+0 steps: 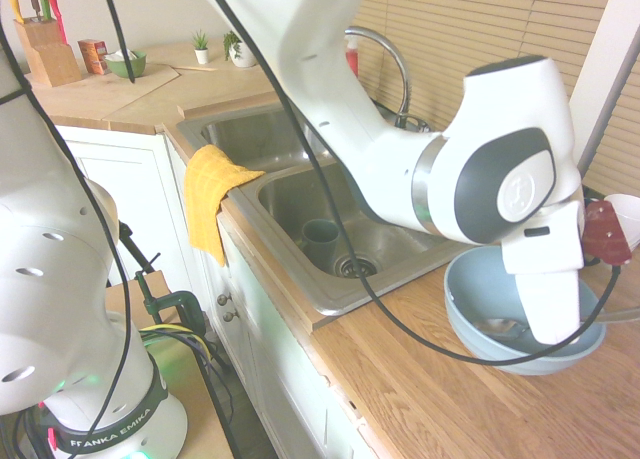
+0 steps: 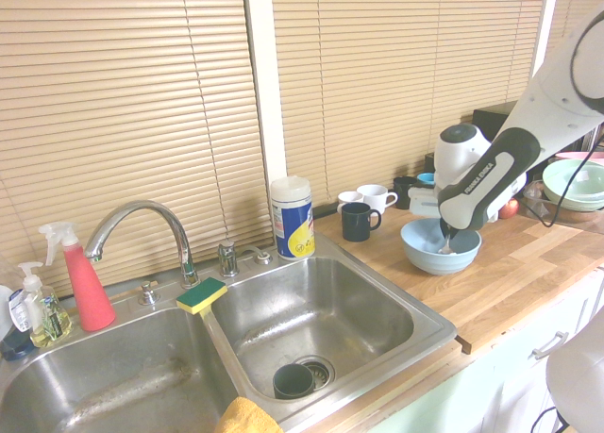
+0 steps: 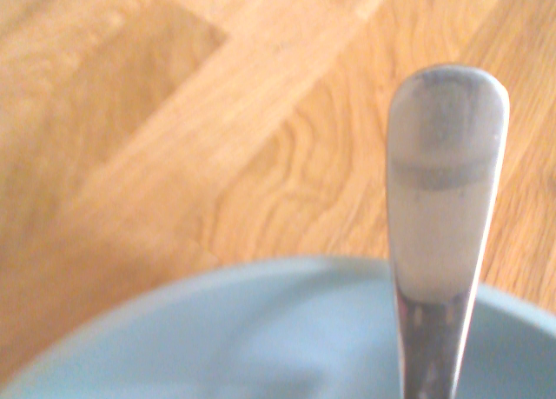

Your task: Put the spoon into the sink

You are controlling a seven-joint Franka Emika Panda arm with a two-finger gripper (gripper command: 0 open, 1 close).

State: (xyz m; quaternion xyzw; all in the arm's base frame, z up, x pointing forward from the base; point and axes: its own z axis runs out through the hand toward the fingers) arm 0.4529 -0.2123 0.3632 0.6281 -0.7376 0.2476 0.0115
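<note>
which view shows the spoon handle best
The wrist view: the handle fills much of its height, wide end clear, though the spoon's bowl is out of frame. The first exterior view shows just the handle's end past the blue bowl's rim; the second shows no clear handle, only a small glint below the gripper.

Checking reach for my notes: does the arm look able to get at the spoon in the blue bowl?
Very likely yes: the claw is above the open-topped blue bowl, right at the spoon, with nothing seen blocking it.
</note>
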